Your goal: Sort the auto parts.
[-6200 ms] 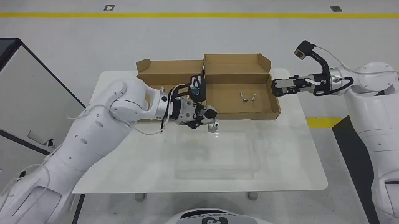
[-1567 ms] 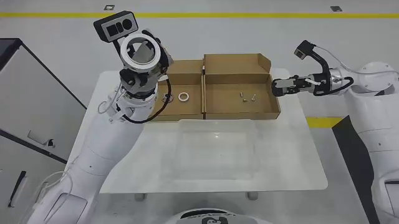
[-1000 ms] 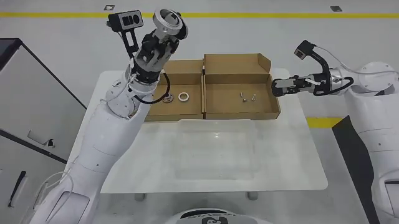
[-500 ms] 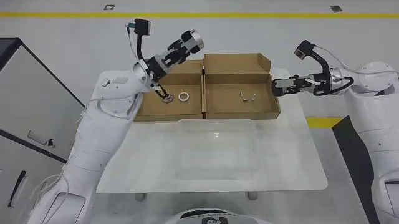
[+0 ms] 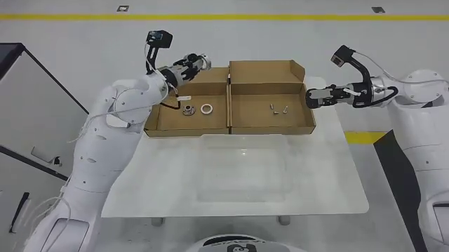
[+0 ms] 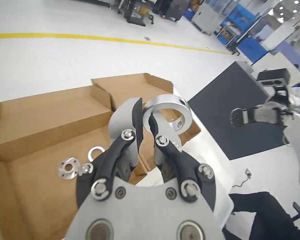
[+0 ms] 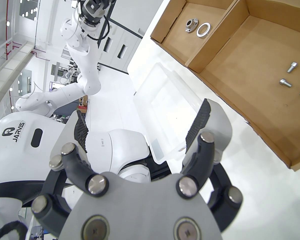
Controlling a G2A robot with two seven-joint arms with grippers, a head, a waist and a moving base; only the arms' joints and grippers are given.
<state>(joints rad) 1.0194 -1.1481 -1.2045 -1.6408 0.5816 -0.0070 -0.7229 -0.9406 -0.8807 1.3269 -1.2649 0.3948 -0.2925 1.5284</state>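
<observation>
The left gripper (image 6: 146,123) was clamped on a metal collar (image 6: 186,113), held in the air near the back of the left box (image 5: 168,120). On that box's floor a flange (image 5: 188,110) lay just beside a washer (image 5: 207,109). The right box (image 5: 252,115), touching the left one, held 3 bolts (image 7: 285,82). The right gripper (image 5: 310,98) hovered with its jaws apart just off that box's right wall.

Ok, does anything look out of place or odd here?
Nothing stands out. The flange and washer lie in the left box, the fasteners in the right box, and the left gripper holds a collar.
</observation>
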